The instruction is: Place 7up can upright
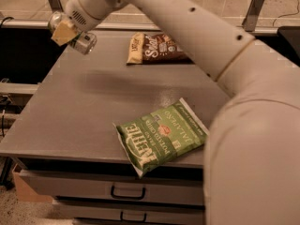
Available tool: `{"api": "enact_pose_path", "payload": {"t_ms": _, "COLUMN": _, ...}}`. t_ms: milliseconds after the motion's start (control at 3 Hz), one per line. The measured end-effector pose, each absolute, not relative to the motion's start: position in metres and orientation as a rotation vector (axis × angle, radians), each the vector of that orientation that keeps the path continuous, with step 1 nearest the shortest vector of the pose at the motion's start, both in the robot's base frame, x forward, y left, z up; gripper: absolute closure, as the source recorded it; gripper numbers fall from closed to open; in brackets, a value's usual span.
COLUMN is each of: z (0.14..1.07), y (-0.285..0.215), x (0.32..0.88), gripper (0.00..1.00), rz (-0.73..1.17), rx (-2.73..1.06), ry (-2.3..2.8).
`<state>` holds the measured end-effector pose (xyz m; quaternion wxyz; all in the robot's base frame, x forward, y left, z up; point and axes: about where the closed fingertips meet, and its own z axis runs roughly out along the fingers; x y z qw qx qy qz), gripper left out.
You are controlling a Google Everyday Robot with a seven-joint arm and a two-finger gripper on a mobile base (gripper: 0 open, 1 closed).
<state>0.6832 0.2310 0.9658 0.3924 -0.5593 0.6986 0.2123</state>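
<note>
Clamping the shiny cylindrical 7up can (85, 42), the gripper (70, 34) fingers (63, 31) hover at the far-left table (93, 95) corner

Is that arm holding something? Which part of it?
Yes. The gripper, over the table's far left corner, grips the can by its sides, around the middle.

The tan-yellow claw (70, 34) clasps the silvery 7up can (86, 43) above the grey desk's (84, 102) far left corner. The green bag (161, 136) has white lettering; the other bag (157, 50) is brown.
</note>
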Motion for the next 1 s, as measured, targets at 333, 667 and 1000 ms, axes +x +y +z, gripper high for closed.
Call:
{"api": "enact_pose_path", "payload": {"t_ms": 333, "z": 0.998, "y": 0.224, "x": 0.678, "gripper": 1.0, "rz": 0.607, "rx": -1.361, "ry": 1.641}}
{"api": "enact_pose_path", "payload": {"t_ms": 667, "z": 0.998, "y": 0.22, "x": 0.678, "gripper": 1.0, "rz": 0.608, "rx": -1.356, "ry": 1.636}}
{"api": "enact_pose_path", "payload": {"t_ms": 1000, "z": 0.998, "y": 0.183, "x": 0.683, "gripper": 1.0, "rz": 0.628, "rx": -1.309, "ry": 1.596}}
